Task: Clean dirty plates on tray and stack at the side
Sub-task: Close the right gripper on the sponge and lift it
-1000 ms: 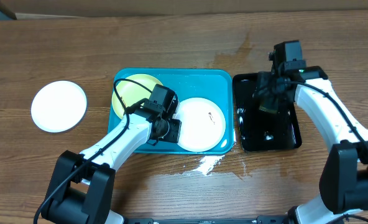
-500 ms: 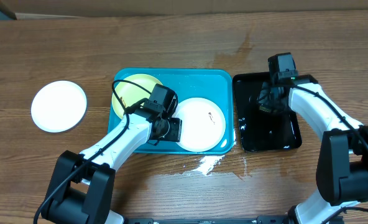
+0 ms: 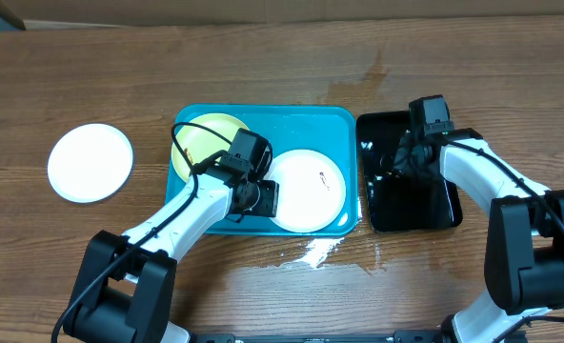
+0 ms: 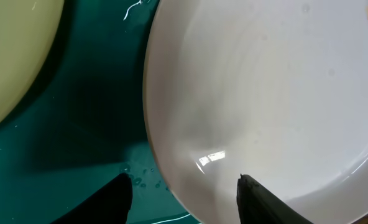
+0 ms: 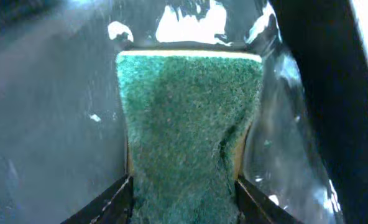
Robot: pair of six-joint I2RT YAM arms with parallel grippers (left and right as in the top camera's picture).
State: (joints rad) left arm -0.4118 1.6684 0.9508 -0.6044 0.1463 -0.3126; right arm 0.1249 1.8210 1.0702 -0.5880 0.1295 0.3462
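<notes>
At centre frame, the left gripper (image 4: pixel 184 182) hangs low over the turquoise tray (image 3: pixel 301 119), jaws spread astride the left rim of a white plate (image 3: pixel 311 195). One finger is over the wet tray floor and the other over the plate; whether either presses down cannot be told. A small dark smear (image 3: pixel 325 179) marks the plate's right half, so it appears not yet cleaned. A pale yellow-green plate (image 3: pixel 201 138) lies in the tray's upper left corner, and a second white plate (image 3: pixel 90 162) sits well apart on the wooden table (image 3: pixel 263 57) at far left. At right, the right gripper (image 5: pixel 184 182) clenches a green sponge (image 5: pixel 184 118) over the glossy black tray (image 3: pixel 411 214), which glistens with water. The risks look plain. With the jaws unclenched on a wet rim, the plate could skid or tip once the sponge bears on it. The soaked sponge may drip across the gap between trays, adding to the spill (image 3: pixel 315 252) already on the table. Both arms would then meet over one plate and could collide.
</notes>
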